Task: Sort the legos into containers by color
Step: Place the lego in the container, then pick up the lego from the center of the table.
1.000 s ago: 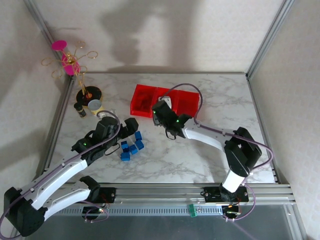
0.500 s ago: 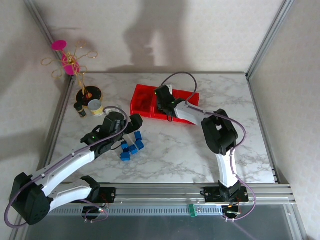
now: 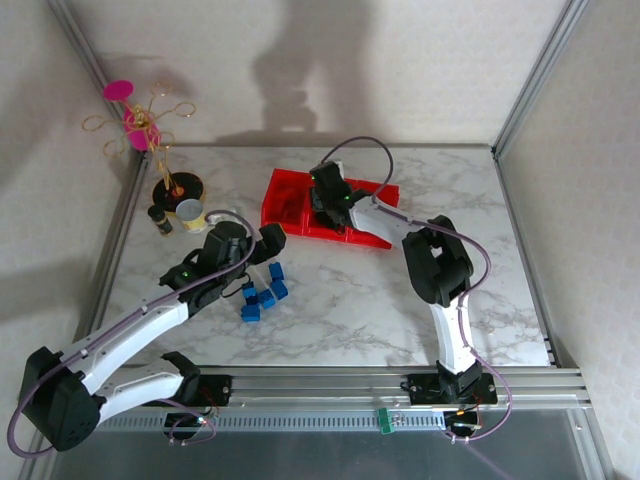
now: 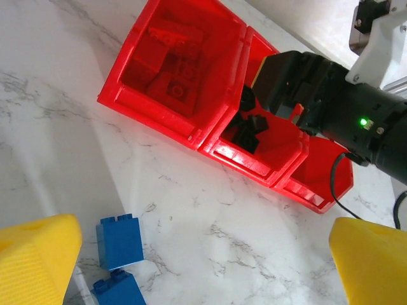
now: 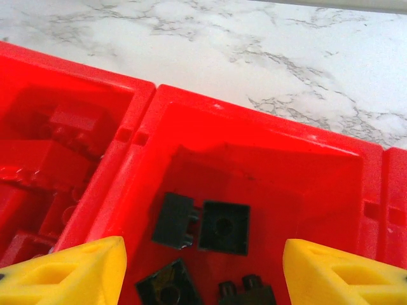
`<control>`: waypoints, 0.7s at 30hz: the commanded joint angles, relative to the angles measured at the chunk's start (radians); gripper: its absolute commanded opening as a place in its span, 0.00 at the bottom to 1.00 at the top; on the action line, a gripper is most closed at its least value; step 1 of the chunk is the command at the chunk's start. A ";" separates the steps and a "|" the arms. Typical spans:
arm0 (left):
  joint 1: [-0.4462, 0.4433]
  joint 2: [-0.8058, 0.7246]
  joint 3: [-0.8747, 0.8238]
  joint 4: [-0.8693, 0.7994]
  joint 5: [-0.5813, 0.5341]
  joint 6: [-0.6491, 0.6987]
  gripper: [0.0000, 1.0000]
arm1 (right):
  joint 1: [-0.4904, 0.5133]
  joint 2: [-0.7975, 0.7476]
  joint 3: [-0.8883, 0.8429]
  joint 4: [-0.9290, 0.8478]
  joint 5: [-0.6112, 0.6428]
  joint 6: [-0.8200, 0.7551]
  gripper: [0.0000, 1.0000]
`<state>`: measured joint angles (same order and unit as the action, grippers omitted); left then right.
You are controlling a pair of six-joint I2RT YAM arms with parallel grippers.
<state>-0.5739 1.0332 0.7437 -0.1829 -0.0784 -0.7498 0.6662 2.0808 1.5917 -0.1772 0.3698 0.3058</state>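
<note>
The right arm has moved sideways and a little lower since a second ago and now sits over the middle bin. From the top, the right gripper [image 3: 335, 200] hangs above the containers [image 3: 272, 212], and the left gripper [image 3: 265, 248] is just beside the blue legos [image 3: 262, 293] on the table [image 3: 400, 310]. Left wrist: fingers [image 4: 38, 254] wide apart and holding nothing, red legos [image 4: 168, 60] in the left bin, black legos [image 4: 249, 127] in the middle one. Right wrist: fingers [image 5: 70, 273] spread with nothing between them, black pieces below. I'd say red and black look sorted and blue is still to go.
</note>
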 commanded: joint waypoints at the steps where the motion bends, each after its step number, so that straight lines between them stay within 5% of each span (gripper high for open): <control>1: 0.009 -0.046 0.010 0.000 -0.021 0.024 1.00 | 0.051 -0.128 -0.054 0.007 -0.013 0.000 0.68; 21: 0.009 -0.296 -0.054 -0.262 -0.073 -0.015 1.00 | 0.385 -0.393 -0.438 -0.005 -0.096 0.207 0.80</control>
<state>-0.5739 0.7639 0.7082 -0.3538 -0.1116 -0.7479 1.0031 1.7214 1.1843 -0.1837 0.2882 0.4583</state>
